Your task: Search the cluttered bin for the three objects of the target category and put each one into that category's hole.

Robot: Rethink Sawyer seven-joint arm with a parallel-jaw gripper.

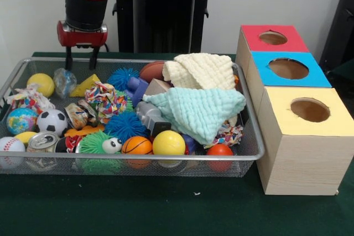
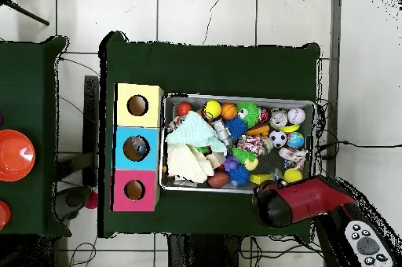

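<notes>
- At the left of the front view, the red-and-black gripper (image 1: 81,58) hangs over the far left corner of the wide silver wire-mesh bin (image 1: 166,158), its two dark fingers spread and released, grasping nothing.
- Just below it lies a small see-through crumpled plastic bottle (image 1: 64,81), beside a yellow ball (image 1: 41,84); it is the only target I can make out.
- Judging from this, the search is at an early stage: the bin remains heaped with balls, a silver drink can (image 1: 42,142) and two cloths, a cream one (image 1: 200,71) and a mint-green one (image 1: 199,110), which may hide other bottles.
- At the right, the pale wooden box carries the round hole with the bright blue surround (image 1: 288,68), between a red and a yellow one; something pale seems to show inside it overhead, but I cannot tell what.
- Everything rests on a dark green tabletop (image 1: 166,208), on a pale tiled floor, with a white wall behind.
</notes>
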